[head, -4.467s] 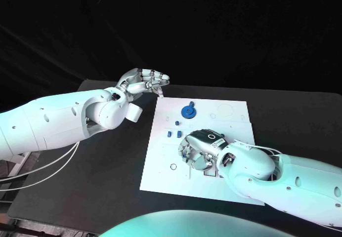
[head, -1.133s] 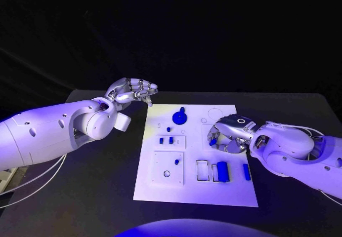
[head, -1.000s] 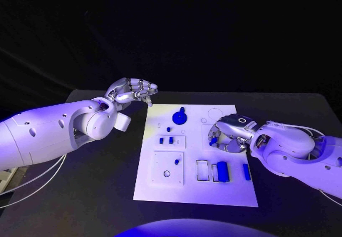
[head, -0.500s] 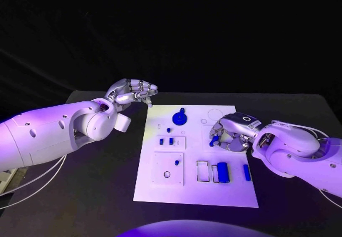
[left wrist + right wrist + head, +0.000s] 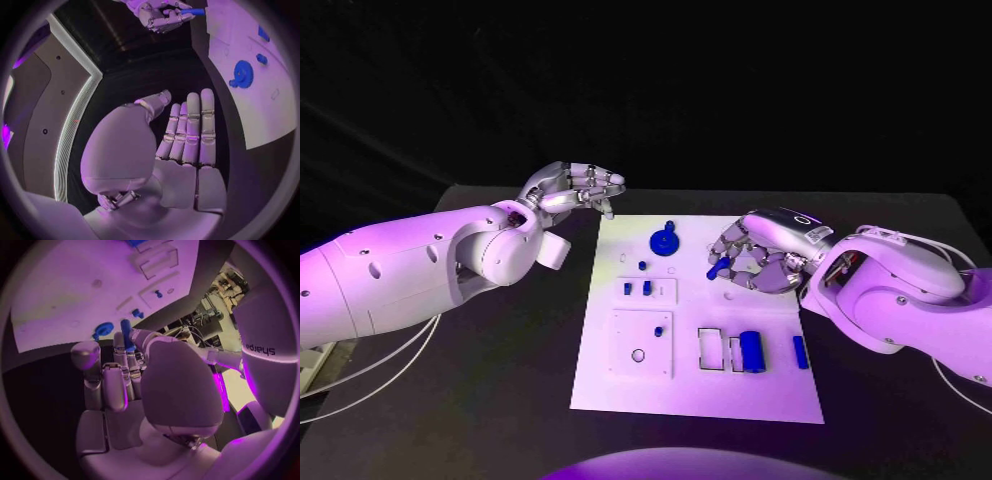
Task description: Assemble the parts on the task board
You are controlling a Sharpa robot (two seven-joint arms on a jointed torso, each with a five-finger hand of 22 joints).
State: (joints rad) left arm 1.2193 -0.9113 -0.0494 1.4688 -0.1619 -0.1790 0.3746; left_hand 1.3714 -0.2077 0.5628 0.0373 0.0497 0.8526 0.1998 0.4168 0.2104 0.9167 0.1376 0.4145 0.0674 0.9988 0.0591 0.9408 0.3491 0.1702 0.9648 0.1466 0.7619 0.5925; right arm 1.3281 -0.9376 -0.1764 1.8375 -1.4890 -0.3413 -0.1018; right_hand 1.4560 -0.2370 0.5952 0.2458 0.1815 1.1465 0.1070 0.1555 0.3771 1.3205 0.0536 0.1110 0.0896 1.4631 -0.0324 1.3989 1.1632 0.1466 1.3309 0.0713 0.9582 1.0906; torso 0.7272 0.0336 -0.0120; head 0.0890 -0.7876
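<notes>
The white task board (image 5: pixel 689 385) lies in the middle of the black table. My right hand (image 5: pixel 759 260) hovers above the board's far right part and pinches a small blue peg (image 5: pixel 717 268) between thumb and fingers; the right wrist view shows that peg (image 5: pixel 126 335) sticking out past the fingertips. A blue gear (image 5: pixel 665 240) sits on the board's far edge, just left of the peg. My left hand (image 5: pixel 574 187) hangs off the board's far left corner with nothing in it; its fingers (image 5: pixel 190 127) lie side by side with the thumb apart.
More blue parts are on the board: four small pegs (image 5: pixel 636 288) left of centre, a thick cylinder (image 5: pixel 751 349) in a slot and a thin bar (image 5: pixel 799 350) near the right edge. Bare black table (image 5: pixel 488 380) flanks the board.
My right hand has lifted off the board and moved toward its far side and the gear, carrying the blue peg. The left hand has stayed where it was.
</notes>
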